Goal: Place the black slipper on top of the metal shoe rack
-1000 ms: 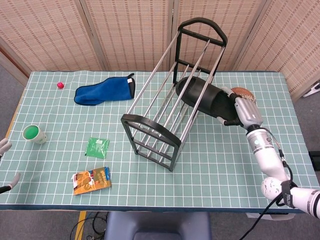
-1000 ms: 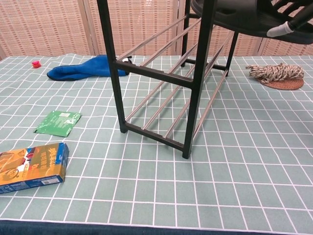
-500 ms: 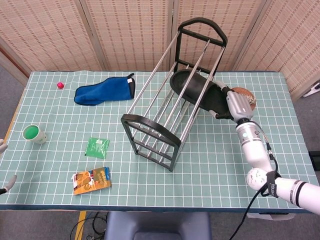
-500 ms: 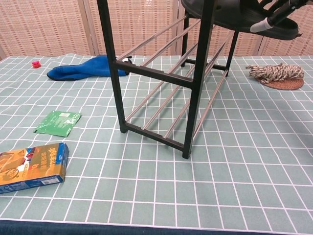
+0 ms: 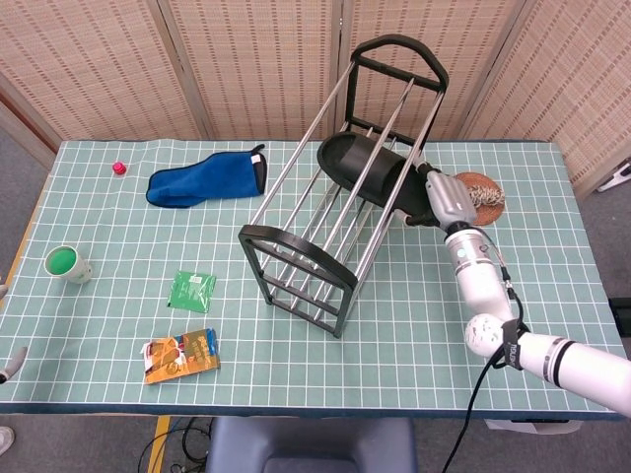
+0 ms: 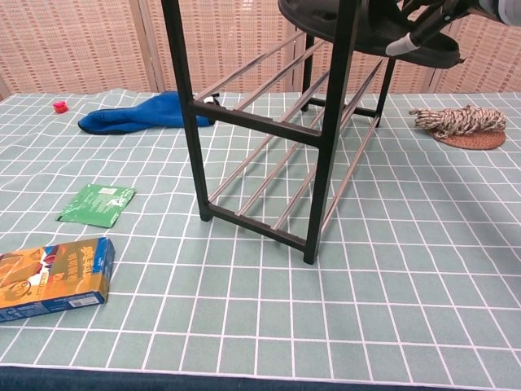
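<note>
The right hand (image 5: pixel 446 200) gripped the heel end of the black slipper (image 5: pixel 367 168), whose long axis ran away from it toward the left, toe already under the top bars of the metal shoe rack (image 5: pixel 335 197), apparently still carried.

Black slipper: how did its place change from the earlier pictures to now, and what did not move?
The right hand, keeping its grip, carried the black slipper leftward into the metal shoe rack; it is now held under the top bars. The left hand slid further out of view. The rack, blue mitt and green cup stayed put.
</note>
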`<state>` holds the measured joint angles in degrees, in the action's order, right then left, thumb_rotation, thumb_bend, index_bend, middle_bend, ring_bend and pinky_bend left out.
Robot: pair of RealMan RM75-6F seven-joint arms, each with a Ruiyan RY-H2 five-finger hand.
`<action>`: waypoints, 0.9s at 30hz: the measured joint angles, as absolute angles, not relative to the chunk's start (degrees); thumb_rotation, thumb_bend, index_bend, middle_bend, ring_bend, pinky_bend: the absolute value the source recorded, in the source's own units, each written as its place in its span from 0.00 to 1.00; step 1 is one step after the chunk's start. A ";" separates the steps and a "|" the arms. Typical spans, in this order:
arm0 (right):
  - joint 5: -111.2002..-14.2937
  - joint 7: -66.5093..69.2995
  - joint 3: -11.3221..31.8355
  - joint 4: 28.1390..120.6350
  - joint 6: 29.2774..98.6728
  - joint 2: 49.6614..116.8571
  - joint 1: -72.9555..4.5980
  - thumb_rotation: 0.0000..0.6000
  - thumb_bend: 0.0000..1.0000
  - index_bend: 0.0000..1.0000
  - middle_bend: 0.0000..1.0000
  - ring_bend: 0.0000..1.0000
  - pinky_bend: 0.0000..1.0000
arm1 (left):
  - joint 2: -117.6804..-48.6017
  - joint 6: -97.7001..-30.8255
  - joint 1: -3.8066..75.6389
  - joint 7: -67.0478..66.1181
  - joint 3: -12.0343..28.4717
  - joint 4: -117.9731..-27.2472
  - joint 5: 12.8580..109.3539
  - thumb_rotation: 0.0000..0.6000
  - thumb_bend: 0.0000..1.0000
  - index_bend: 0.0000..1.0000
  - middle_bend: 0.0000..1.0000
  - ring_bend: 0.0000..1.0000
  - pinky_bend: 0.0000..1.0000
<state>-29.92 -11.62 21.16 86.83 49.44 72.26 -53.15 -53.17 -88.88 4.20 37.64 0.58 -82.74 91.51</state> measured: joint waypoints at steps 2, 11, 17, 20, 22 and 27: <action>-29.87 -11.67 21.26 86.28 49.19 72.63 -53.54 1.00 0.28 0.10 0.19 0.23 0.48 | -53.15 -88.96 4.18 37.91 0.53 -82.62 91.56 1.00 0.38 0.04 0.00 0.00 0.00; -29.51 -11.52 21.32 82.47 47.31 74.83 -55.17 1.00 0.27 0.11 0.17 0.23 0.48 | -53.10 -89.32 4.17 39.06 0.44 -82.05 91.73 1.00 0.38 0.04 0.00 0.00 0.00; -29.93 -11.14 21.03 80.22 46.33 76.11 -55.72 1.00 0.25 0.09 0.12 0.20 0.48 | -53.08 -89.85 4.04 39.83 0.35 -81.69 91.97 1.00 0.38 0.04 0.00 0.00 0.00; -30.69 -10.52 21.12 79.21 45.74 76.73 -55.93 1.00 0.24 0.03 0.08 0.17 0.48 | -53.08 -89.98 3.97 40.16 0.32 -81.46 91.94 1.00 0.38 0.04 0.00 0.00 0.00; -31.20 -10.20 21.17 78.52 45.32 77.17 -56.15 1.00 0.24 0.00 0.06 0.15 0.48 | -53.06 -90.09 3.91 40.52 0.33 -81.32 91.87 1.00 0.38 0.04 0.00 0.00 0.00; -32.63 -9.52 21.44 76.47 45.73 78.81 -56.59 1.00 0.23 0.00 0.04 0.12 0.46 | -53.01 -90.51 3.73 41.45 0.36 -80.86 91.77 1.00 0.38 0.04 0.00 0.00 0.00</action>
